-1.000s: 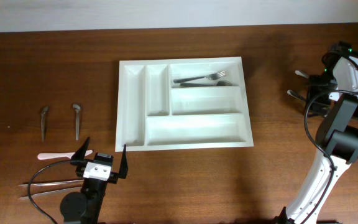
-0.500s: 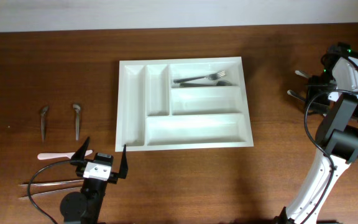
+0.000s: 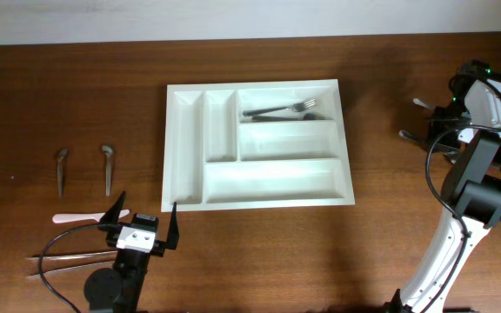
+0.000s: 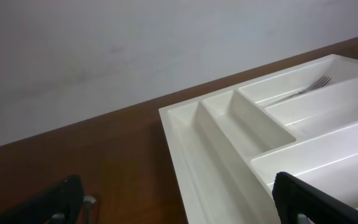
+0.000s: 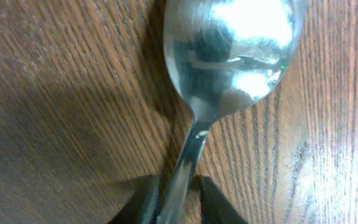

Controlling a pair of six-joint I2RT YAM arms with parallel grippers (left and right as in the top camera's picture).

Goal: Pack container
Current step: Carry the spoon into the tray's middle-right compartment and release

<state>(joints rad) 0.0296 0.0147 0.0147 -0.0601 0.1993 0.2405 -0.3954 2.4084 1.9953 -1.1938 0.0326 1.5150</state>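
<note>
1. At mid-tabletop [image 3: 59, 87], you have the container [image 3: 268, 181] lying flat, with forks [image 3: 281, 110] in its top long compartment.
2. Near its lower left corner, your left pincer [image 3: 145, 211] hangs with its fingers wide apart.
3. Far right, your right pincer [image 5: 178, 183] is closing on a spoon [image 5: 229, 43] by its handle.

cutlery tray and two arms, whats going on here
The robot is packing cutlery into the white tray. The right tool is closing on the handle of a spoon lying on the table, far to the right of the tray. The left tool is open and empty near the tray's nearest corner. A fork lies in the top long compartment. Other cutlery waits on the left.
</note>
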